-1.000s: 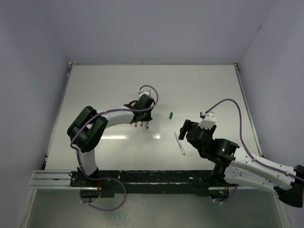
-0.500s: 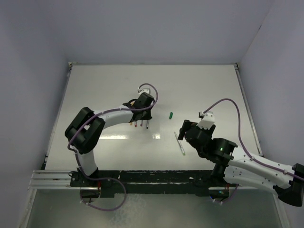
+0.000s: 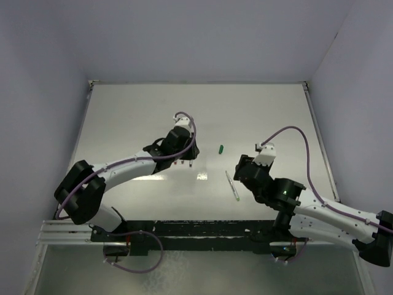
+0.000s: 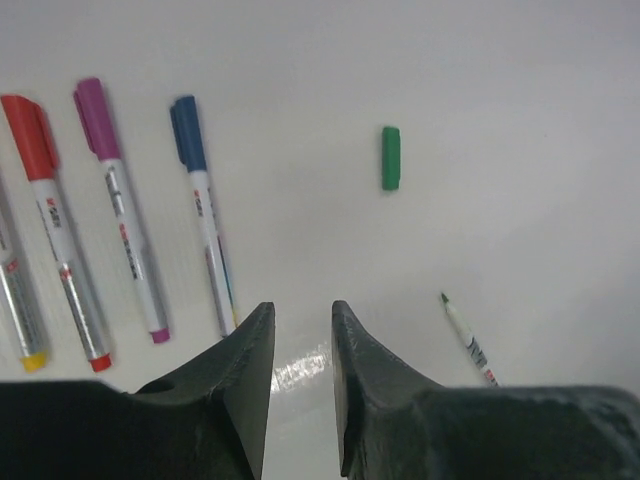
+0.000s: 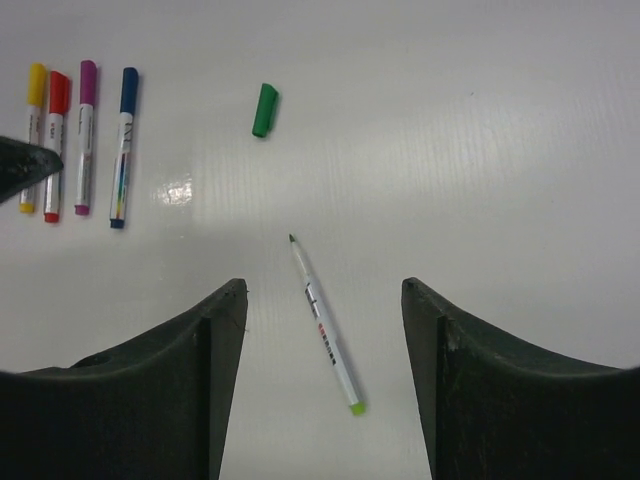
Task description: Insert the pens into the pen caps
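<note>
One uncapped pen (image 5: 325, 325) lies on the white table (image 3: 276, 117) closest to the arm bases, with its dark tip pointing away from them. The right gripper (image 5: 322, 288) hangs over it. Its fingers stand wide apart with the pen lying well below them, and they clamp nothing. They do not touch the table.

Further out and to the left, four pens with their caps on lie side by side in a neat row, close together but apart. They are the yellow-capped pen (image 5: 35, 100), the red-capped pen (image 5: 57, 120), the purple-capped pen (image 5: 85, 130) and the blue-capped pen (image 5: 124, 140). The left gripper (image 4: 302, 320) hovers just above the near ends of this row. Its fingers leave only a narrow gap and have nothing between them.

About level with the row, the green cap (image 5: 264, 110) lies alone on its side, well apart from the uncapped pen and to the right of the blue-capped pen.
</note>
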Robot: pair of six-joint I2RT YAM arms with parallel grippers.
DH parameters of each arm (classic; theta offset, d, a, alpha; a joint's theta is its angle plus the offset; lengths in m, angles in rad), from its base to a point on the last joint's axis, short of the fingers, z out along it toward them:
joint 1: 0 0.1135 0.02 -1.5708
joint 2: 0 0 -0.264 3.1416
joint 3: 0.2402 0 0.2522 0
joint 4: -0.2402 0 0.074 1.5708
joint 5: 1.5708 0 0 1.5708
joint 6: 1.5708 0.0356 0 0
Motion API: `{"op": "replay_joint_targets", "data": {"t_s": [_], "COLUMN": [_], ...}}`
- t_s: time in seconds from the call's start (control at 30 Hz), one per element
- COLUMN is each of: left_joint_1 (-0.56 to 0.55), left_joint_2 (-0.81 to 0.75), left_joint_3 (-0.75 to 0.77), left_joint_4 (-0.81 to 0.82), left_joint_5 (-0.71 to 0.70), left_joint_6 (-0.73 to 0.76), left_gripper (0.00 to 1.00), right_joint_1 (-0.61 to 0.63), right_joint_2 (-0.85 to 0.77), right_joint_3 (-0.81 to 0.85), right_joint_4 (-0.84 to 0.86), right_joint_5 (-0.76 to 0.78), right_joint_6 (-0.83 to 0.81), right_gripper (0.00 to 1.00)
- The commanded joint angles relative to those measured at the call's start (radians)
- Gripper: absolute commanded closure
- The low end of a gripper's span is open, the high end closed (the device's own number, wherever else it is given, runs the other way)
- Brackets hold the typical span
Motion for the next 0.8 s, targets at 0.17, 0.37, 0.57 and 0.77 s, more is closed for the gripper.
{"op": "replay_joint_targets", "data": {"t_s": [0.17, 0.37, 0.57, 0.77], "left_joint_1": [-0.275, -0.322, -0.335, -0.341], "left_joint_2": [0.003, 0.014, -0.042, -0.103], "left_joint_3": [-0.062, -0.083, -0.168, -0.248], "left_joint_4": [0.123, 0.117, 0.134, 0.147], "left_joint_5": [-0.072, -0.115, -0.124, -0.14], "left_joint_6": [-0.028, -0.087, -0.132, -0.163], "left_gripper": [0.59, 0.58, 0.58, 0.57], "right_joint_1": [-0.171, -0.223, -0.222, -0.221], "right_joint_2": [0.099, 0.142, 0.225, 0.342], "right_joint_3": [0.12, 0.071, 0.046, 0.096], "right_joint_4": [-0.022, -0.006, 0.067, 0.069], "right_joint_5": [-0.04, -0.223, -0.358, -0.4], "right_joint_6": [-0.074, -0.111, -0.238, -0.298], "right_gripper": [0.3, 0.5, 0.56, 0.57]}}
